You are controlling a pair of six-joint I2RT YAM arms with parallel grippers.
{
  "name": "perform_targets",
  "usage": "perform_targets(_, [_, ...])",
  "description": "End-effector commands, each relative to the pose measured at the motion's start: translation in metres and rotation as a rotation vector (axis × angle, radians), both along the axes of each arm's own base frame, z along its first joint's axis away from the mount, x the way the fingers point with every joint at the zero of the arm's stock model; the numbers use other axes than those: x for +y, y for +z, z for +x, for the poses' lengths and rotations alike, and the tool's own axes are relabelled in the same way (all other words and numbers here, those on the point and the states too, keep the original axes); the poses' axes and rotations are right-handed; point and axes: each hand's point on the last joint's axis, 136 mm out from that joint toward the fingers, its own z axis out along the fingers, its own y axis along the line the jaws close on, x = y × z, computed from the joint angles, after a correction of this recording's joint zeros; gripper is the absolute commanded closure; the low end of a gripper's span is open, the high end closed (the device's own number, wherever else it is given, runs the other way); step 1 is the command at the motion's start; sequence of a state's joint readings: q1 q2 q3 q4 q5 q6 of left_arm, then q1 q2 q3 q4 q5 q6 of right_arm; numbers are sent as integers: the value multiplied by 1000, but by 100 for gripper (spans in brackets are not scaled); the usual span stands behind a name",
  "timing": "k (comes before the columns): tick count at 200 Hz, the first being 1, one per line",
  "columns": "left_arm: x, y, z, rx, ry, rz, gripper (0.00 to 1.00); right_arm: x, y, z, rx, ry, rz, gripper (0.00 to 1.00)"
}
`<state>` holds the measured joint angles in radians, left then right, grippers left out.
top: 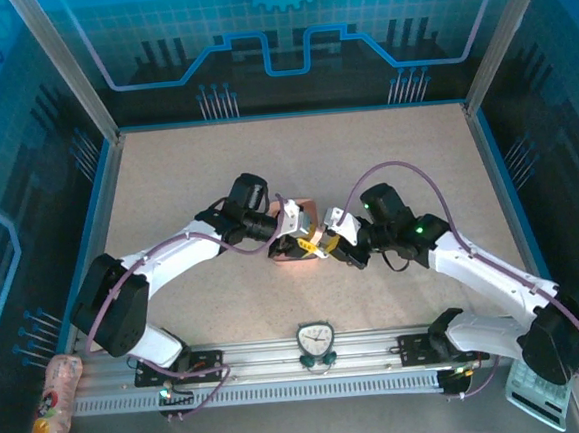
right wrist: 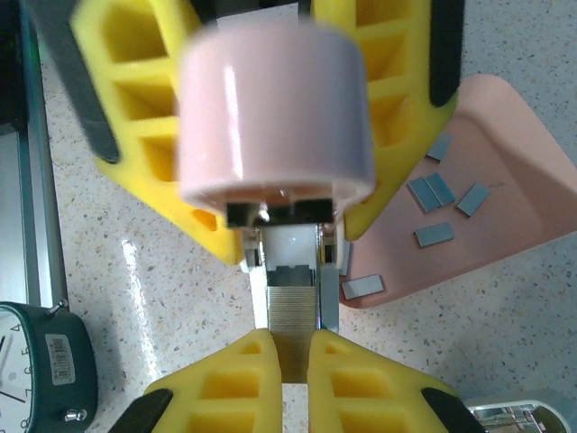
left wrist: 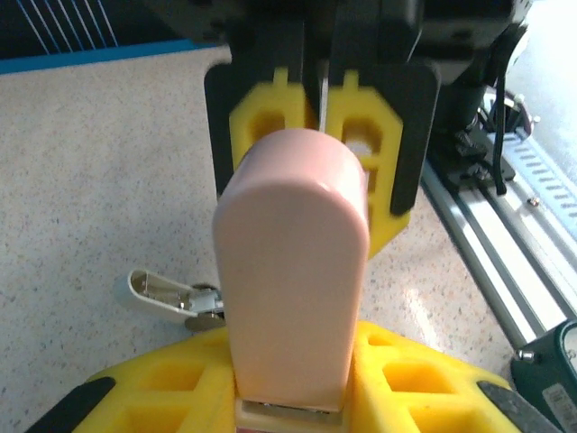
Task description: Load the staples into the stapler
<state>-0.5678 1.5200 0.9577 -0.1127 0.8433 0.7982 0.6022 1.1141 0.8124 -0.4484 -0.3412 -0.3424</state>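
Staples [right wrist: 292, 311], one ribbed strip of them, are pinched at the near end between the clenched yellow fingers of the right gripper [right wrist: 290, 341] and are laid in the metal channel of the stapler [left wrist: 293, 271], which is held mid-table at the edge of the pink tray [right wrist: 518, 135]. Over on the left, the left arm is stretched in low with its elbow bent, and the left gripper [left wrist: 290, 365] is clamped on the stapler's pink lid, yellow pads pressed to both sides. A second small stapler [left wrist: 167, 296] is seen lying open on the table just beside it. On the tray, loose strips [right wrist: 435, 191] are scattered. From the right, the right arm is reached in with its wrist bent, nose to nose with the left gripper. A green clock [top: 315, 341] is parked by the rail below; its sticker cannot be read.
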Motion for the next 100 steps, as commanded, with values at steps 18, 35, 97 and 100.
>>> perform_targets(18, [4,-8,-2,-42,-13,51,73,1,17,-5,-44,38,2,89])
perform_targets(35, [5,-8,-2,-36,-11,53,73,1,18,-5,-52,32,12,89])
perform_targets(97, [-4,9,-2,40,17,-92,73,-15,20,14,-46,-157,210,89])
perform_targets(100, [-4,9,-2,40,18,-91,73,-19,19,17,-33,-188,211,89])
